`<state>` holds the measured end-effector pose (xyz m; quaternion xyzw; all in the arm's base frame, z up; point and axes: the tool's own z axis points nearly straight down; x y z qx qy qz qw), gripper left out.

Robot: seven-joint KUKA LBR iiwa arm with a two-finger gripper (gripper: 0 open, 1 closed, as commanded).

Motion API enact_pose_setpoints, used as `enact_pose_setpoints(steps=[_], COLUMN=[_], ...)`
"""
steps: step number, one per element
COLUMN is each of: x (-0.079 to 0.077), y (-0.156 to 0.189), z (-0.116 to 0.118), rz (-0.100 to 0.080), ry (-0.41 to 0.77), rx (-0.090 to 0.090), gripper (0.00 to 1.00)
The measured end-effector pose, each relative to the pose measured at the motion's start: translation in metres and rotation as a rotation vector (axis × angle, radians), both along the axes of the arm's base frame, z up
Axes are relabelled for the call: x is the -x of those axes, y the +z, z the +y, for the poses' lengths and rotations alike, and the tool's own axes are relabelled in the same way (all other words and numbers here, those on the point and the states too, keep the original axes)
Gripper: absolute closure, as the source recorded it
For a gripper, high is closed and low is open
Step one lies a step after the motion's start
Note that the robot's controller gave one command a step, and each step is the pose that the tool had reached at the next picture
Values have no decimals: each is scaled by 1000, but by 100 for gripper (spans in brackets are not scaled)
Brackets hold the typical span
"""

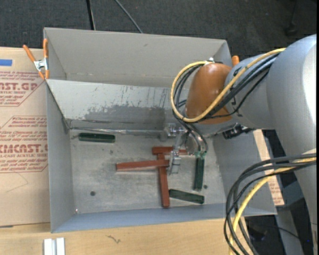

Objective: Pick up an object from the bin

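**A:** What do we find at the centre of things?

**B:** A long, flat red-brown stick lies on the floor of the grey metal bin, near the middle of the frame. Its long axis runs left to right, almost level. The gripper stands over its right end.

**A:** And around it?

**B:** A second red-brown stick points from that end toward the lower edge, and a short red-brown piece sits just above. One dark green stick lies upright to the right, another is at the lower right, and a third is well apart at the upper left.

**A:** Is the gripper wide or narrow?

**B:** We cannot tell.

**A:** Which step are we at?

**B:** We judge it to be the approach, with nothing lifted yet. The next move calls for gripping across the stick's narrow width, clear of its neighbour, and then lifting straight up.
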<state>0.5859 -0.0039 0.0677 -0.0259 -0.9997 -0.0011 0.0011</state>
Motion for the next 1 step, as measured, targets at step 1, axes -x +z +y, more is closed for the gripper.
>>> enact_pose_setpoints(steps=[1], x=[0], y=[0], z=[0], rz=[-4], ry=[0], rx=[2], gripper=[0])
